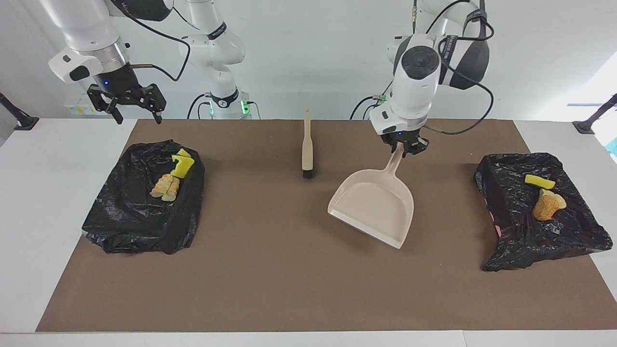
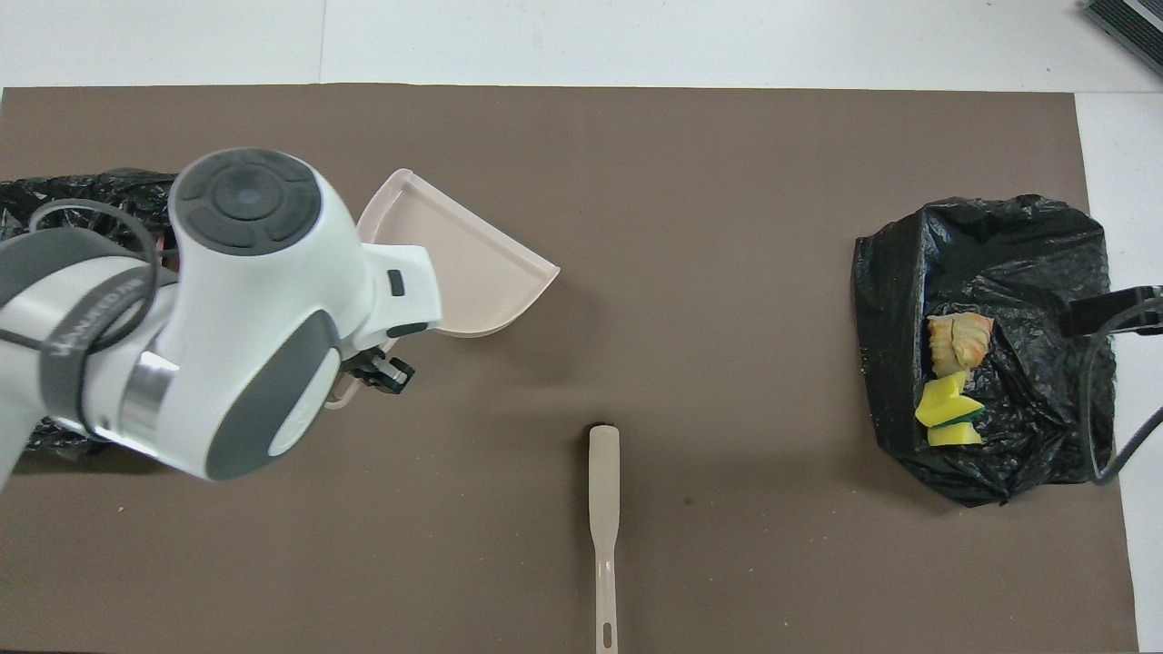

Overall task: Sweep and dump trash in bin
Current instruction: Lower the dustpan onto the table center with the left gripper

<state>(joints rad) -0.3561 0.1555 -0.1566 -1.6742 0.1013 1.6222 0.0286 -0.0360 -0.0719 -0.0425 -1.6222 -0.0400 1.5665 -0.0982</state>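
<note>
Bench: white, carrying everything in the scene.
Brown mat: covered most of the bench top.
Left arm: reached in over the mat between the brush and the bin bag at its own end of the bench.
Right arm: waited, raised above the bench edge near the bin bag at its own end.
Bin bag, right arm's end: black, crumpled, lying on the mat.
Bin bag, left arm's end: black, crumpled, lying on the mat, a bit of pink showing at its edge toward the dustpan.
Dustpan: beige, held by the tip of its handle, the pan roughly level, its open lip well above the mat; well apart from both bags; empty.
Brush: beige handle with dark bristles, lying flat on the mat near the robots' edge, near the dustpan but apart from it.
Left hand: clamped narrow on the dustpan's handle end.
Right hand: fingers spread wide, holding nothing.
Trash, right arm's end: yellow sponge chunks and pale bread-like lumps bunched together on that bag.
Trash, left arm's end: one yellow sponge piece and one tan lump just beside it, on that bag.
</note>
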